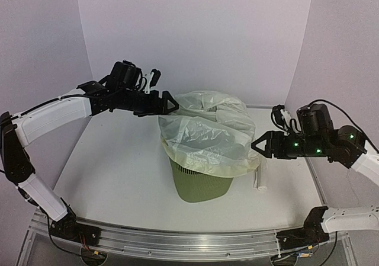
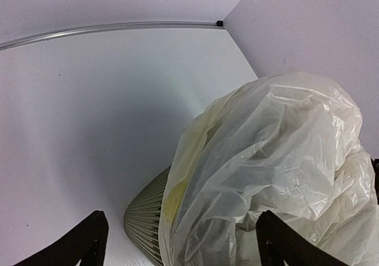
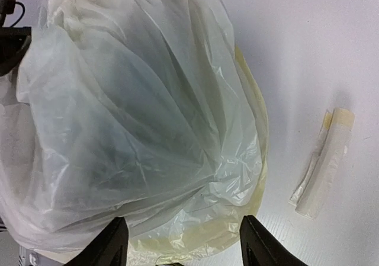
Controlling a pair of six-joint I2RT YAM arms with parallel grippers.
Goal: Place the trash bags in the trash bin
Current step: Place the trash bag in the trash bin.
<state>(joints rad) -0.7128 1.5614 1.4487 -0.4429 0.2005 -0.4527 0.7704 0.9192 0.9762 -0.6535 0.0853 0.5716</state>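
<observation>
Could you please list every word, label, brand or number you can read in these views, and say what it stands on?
None: no readable text shows on the trash bag, the trash bin, the folded pale strip or the table.

Trash bin (image 1: pixel 198 186): rim and mouth buried under the trash bag (image 1: pixel 207 133); top view shows only the lower slatted wall. Left wrist view catches a sliver of that wall, cut by the bottom edge. Right wrist view: can't make out the bin (bag fills the frame, clipped left and bottom). Can't tell how far the bag goes inside. Left claw (image 2: pixel 180 242) and right claw (image 3: pixel 180 242): finger bases cropped at the bottom edge. Pale strip (image 3: pixel 323 165) on the worktop (image 3: pixel 331 53): unidentifiable.
</observation>
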